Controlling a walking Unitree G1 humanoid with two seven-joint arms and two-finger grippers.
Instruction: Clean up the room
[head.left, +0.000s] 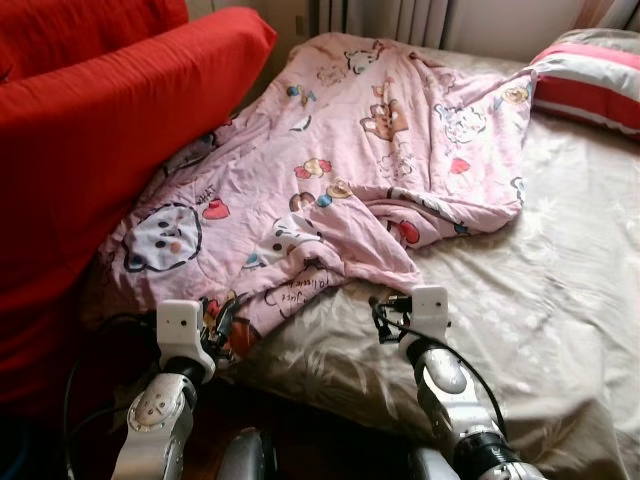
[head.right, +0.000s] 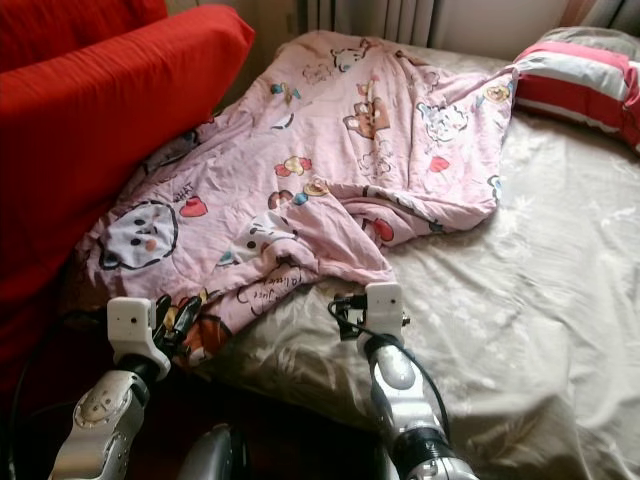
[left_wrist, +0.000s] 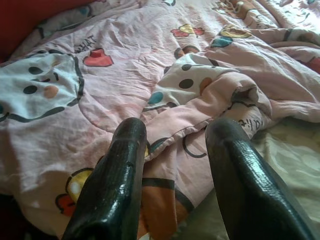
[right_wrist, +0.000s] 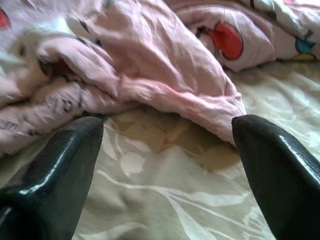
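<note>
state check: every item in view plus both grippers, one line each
Blanket: pink cartoon print, rumpled, spread unevenly over the bed, near edge bunched.
Bedsheet: beige, wrinkled, partly uncovered.
Pillow: striped, lying at the bed's far right corner.
Red cushion: leaning against the bed's left side, over the blanket's edge.
Left gripper: open, at the blanket's near edge.
Right gripper: open, low over the sheet, facing the blanket's bunched edge.
</note>
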